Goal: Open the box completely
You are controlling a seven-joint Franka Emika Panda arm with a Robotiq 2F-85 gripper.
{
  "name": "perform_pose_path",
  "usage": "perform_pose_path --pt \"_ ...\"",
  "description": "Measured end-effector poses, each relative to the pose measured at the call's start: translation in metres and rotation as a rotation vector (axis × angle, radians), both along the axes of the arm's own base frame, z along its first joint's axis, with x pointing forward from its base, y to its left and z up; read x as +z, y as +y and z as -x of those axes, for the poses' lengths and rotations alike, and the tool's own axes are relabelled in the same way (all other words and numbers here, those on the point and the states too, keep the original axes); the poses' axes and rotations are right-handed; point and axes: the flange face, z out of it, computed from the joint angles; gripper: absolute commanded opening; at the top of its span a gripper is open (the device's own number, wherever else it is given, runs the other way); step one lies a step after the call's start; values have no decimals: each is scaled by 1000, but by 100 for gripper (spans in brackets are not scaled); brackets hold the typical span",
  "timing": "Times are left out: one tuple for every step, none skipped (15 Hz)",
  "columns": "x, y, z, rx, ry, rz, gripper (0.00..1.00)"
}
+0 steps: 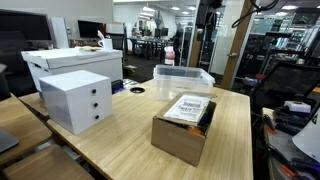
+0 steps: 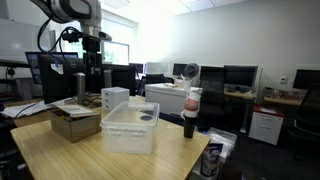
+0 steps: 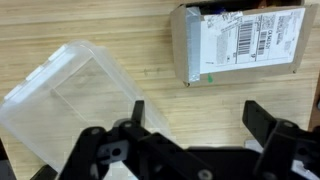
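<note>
The brown cardboard box (image 1: 183, 128) stands on the wooden table (image 1: 120, 150) near its front edge. The flap with the white printed label (image 1: 188, 108) lies flat over its top, with a dark gap beside it. The box also shows low at the left in an exterior view (image 2: 74, 122) and at the upper right of the wrist view (image 3: 238, 40). My gripper (image 3: 198, 115) is open and empty. It hangs well above the table, over bare wood between the box and the clear bin. In an exterior view (image 2: 93, 78) it hangs above the box.
A clear plastic open bin (image 1: 183, 77) sits behind the box; it is at the left of the wrist view (image 3: 70, 100). A white three-drawer cube (image 1: 76, 100) stands beside the box. A dark bottle with a red-and-white cap (image 2: 190, 115) stands by the table edge.
</note>
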Motion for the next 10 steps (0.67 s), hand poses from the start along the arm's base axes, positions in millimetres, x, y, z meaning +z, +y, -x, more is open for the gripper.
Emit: perform_pose_path --pt "-4 -1 1 -2 8 1 100" --pt "-11 -3 4 -5 23 1 100" --pt "-22 -5 8 -9 40 2 100" --pt "-28 -6 10 -11 46 2 100" --pt "-36 -7 13 -15 49 0 100" --pt "-44 -7 16 -21 51 -3 100" --pt "-53 -7 21 -27 48 -10 100" --pt "-61 -8 26 -37 40 -20 100" --pt "-68 -8 31 -47 33 -31 100" --pt "-75 -8 37 -56 27 -41 100"
